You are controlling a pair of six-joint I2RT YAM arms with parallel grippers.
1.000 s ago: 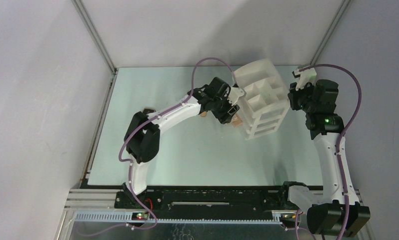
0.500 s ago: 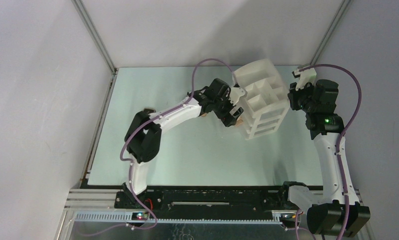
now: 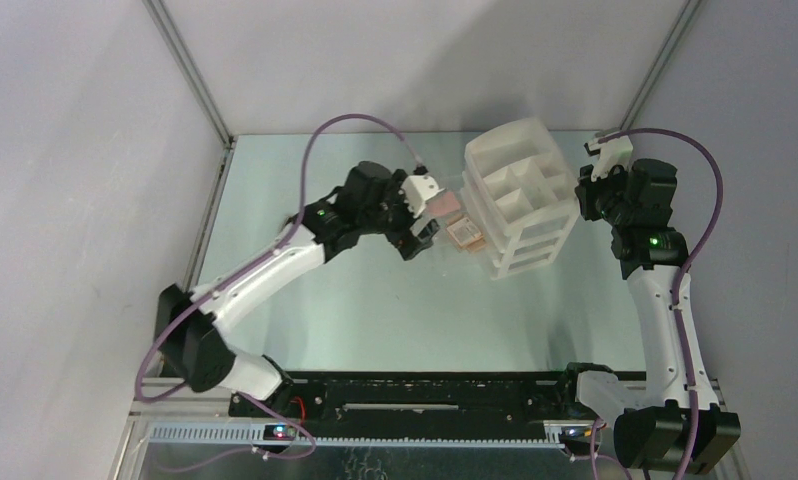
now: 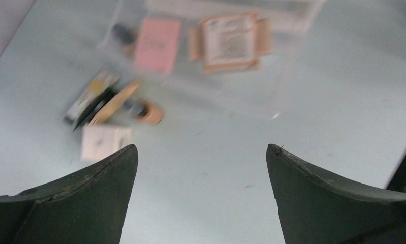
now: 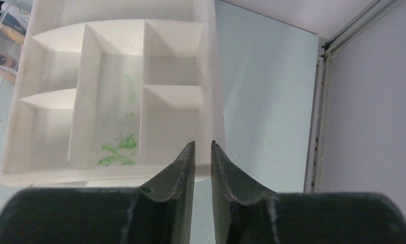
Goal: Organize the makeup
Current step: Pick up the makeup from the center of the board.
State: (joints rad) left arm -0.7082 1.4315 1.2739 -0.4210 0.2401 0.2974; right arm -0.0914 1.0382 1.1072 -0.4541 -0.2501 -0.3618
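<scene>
a pink palette [image 4: 157, 44] sits in the clear drawer [image 4: 285, 35]; the white box [image 4: 103, 142] and other pieces lie loose on the left; left gripper [image 4: 201, 148] gapes empty, right gripper [image 5: 202, 146] is nearly shut and empty by the organizer [image 5: 208, 76]

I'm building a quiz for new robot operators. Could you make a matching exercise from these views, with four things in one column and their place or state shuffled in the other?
Column one:
1. left gripper
2. right gripper
3. pink palette
4. small white box

Column two:
A. lying on the bare table
B. nearly shut and empty, by the white organizer
C. inside a clear tray
D. open, nothing between its jaws

Pairs: 1-D, 2-B, 3-C, 4-A.
</scene>
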